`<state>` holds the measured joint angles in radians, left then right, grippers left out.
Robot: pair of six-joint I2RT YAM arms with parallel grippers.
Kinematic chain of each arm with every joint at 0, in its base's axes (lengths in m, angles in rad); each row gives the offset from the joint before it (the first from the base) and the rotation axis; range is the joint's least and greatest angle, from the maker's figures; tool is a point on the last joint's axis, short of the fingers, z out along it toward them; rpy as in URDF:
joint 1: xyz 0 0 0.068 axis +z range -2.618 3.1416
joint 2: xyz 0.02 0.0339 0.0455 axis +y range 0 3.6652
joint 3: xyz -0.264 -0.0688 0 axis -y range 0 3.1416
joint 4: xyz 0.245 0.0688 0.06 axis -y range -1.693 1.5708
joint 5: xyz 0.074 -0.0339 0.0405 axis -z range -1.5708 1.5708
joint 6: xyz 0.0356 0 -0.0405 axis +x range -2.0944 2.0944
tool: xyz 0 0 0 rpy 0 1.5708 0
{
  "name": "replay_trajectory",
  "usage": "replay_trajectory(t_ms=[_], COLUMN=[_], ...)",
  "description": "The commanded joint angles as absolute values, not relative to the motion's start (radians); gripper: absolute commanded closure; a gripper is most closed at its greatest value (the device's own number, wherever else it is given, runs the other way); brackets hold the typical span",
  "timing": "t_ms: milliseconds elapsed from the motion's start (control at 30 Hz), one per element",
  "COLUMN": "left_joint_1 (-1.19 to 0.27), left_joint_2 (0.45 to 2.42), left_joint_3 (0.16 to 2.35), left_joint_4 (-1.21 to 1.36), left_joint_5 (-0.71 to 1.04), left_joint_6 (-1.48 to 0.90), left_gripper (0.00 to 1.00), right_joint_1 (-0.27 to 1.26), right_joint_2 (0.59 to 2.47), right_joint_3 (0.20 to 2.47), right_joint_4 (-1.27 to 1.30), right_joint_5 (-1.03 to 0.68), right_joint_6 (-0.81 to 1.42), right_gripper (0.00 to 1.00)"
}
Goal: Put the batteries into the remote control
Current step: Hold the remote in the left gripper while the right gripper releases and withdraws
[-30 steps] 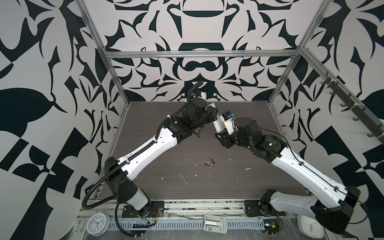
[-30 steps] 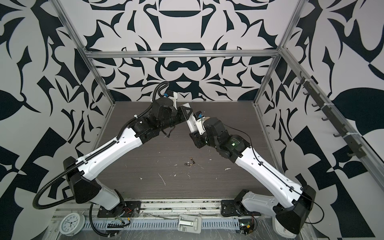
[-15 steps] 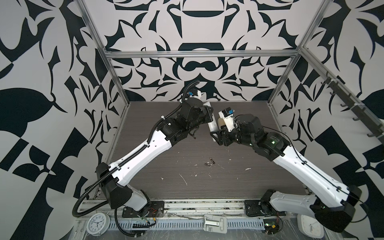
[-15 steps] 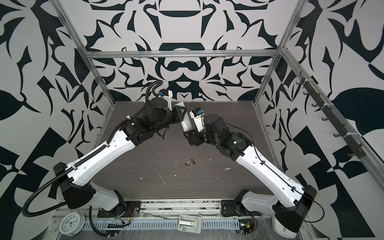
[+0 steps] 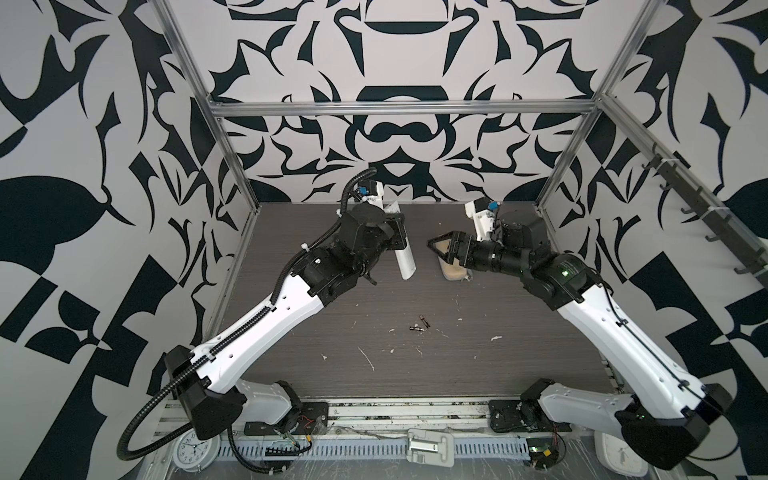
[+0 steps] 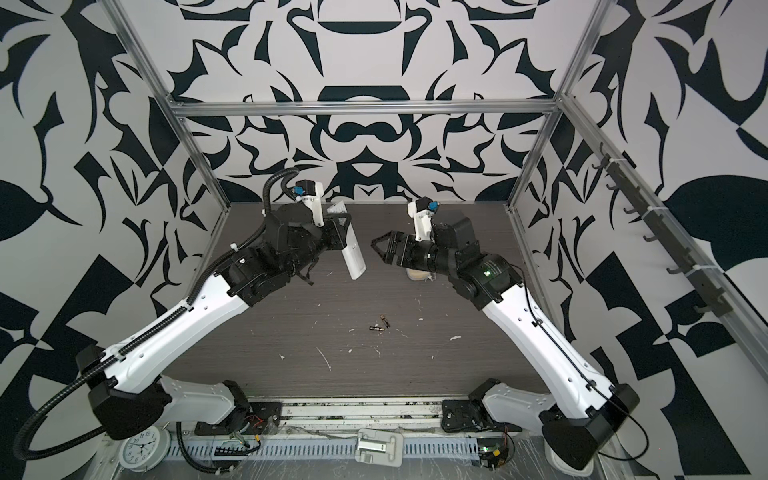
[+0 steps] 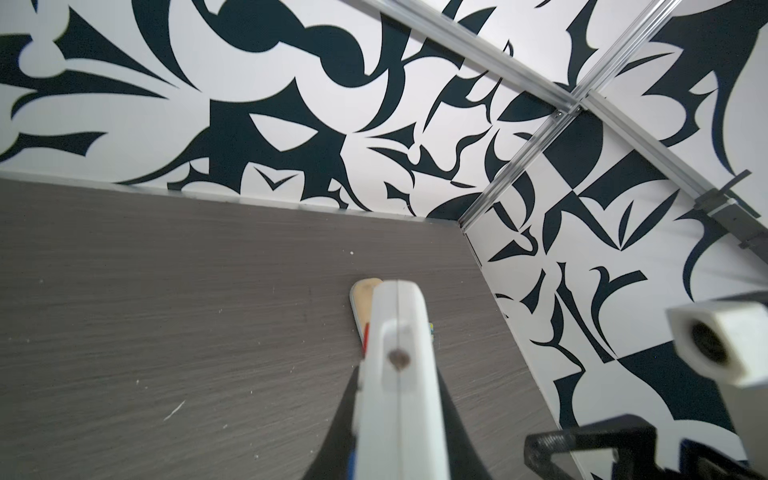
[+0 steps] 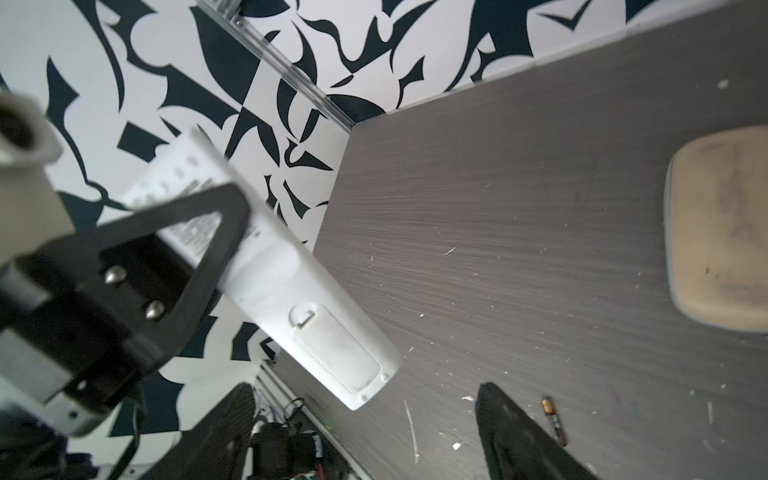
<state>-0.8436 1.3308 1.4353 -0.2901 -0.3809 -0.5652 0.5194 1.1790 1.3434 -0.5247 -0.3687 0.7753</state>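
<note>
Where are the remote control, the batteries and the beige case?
remote control (image 5: 405,262): a top view, lower end.
batteries (image 5: 417,328): a top view, one cylinder's middle.
beige case (image 8: 723,228): right wrist view, top face.

Clock face: you can make out hour numerals, 11 and 12.
Remote control back print: too blurred for you to read.

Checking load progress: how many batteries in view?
2. Both loose on the table near its middle: one battery lying crosswise, the other battery angled just behind it. The remote control's cover is on, so any inside would be hidden.
</note>
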Motion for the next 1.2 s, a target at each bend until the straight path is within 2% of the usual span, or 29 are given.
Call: replay_trajectory(t_ms=[0,133,200,333,600,1167], left_joint_1=[-0.842,-0.842,-0.842,-0.842,-0.841,-0.838], left_joint_2=[1.289,1.282,1.249,1.249,1.267,1.223], left_joint_3=[1.400,1.374,1.372,1.368,1.348,1.239], left_joint_4=[-0.139,-0.101,-0.095,-0.087,-0.019,0.056], left_joint_5=[-0.414,-0.438,-0.446,-0.452,-0.467,-0.578], left_joint_6=[-0.465,-0.388,-0.361,-0.341,-0.378,-0.582], left_gripper=[1.00,1.00,1.00,1.00,1.00,1.00], right_joint_1=[0.466,0.438,0.436,0.437,0.461,0.517], right_joint_2=[1.185,1.184,1.203,1.242,1.290,1.394], right_joint_3=[1.358,1.240,1.235,1.293,1.315,1.385], right_joint_4=[-0.429,-0.257,-0.239,-0.285,-0.204,-0.199], right_joint_5=[-0.475,-0.506,-0.503,-0.509,-0.525,-0.568], right_joint_6=[1.040,1.338,1.402,1.413,1.452,1.376], right_gripper=[0.13,0.14,0.14,0.12,0.02,0.01])
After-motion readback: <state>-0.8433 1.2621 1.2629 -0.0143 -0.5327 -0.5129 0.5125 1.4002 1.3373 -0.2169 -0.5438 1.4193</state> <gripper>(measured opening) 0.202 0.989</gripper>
